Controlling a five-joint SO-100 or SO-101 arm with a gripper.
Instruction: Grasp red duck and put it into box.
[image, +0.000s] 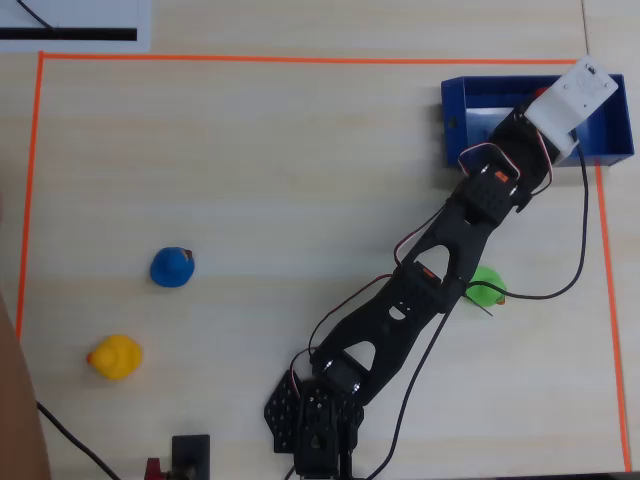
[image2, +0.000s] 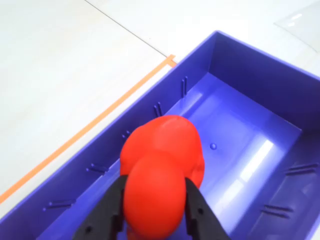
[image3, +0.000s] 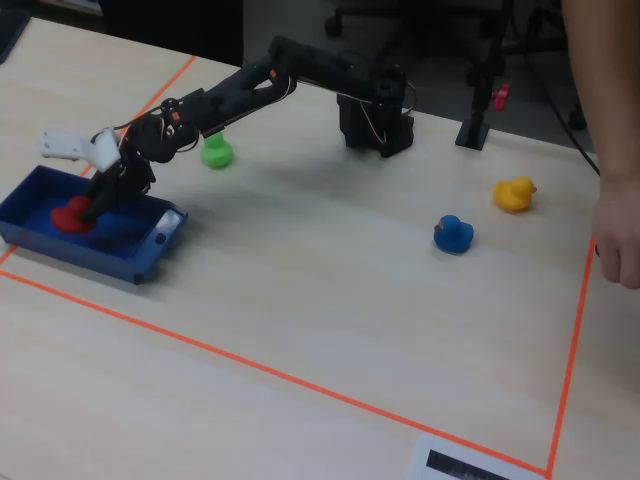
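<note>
Here, black gripper (image2: 155, 210) clamped on the red duck (image2: 162, 170), held over the floor of the blue box (image2: 260, 85) (touching or not, hard to tell), green duck (image3: 215, 152) beside the arm, blue duck (image3: 453, 234) and yellow duck (image3: 514, 194) well apart.

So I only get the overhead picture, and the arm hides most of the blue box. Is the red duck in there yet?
Observer: The wrist view shows the red duck clamped between the jaws, over the floor of the box.
Visitor: Is anything else in the box?
Observer: The floor that shows in the wrist view is bare.
Visitor: Is the duck hanging high above the box?
Observer: No; the fixed view shows the duck down between the walls of the box.
Visitor: Is anyone nearby?
Observer: In the fixed view a person's hand is at the right edge, beyond the yellow duck.
</note>
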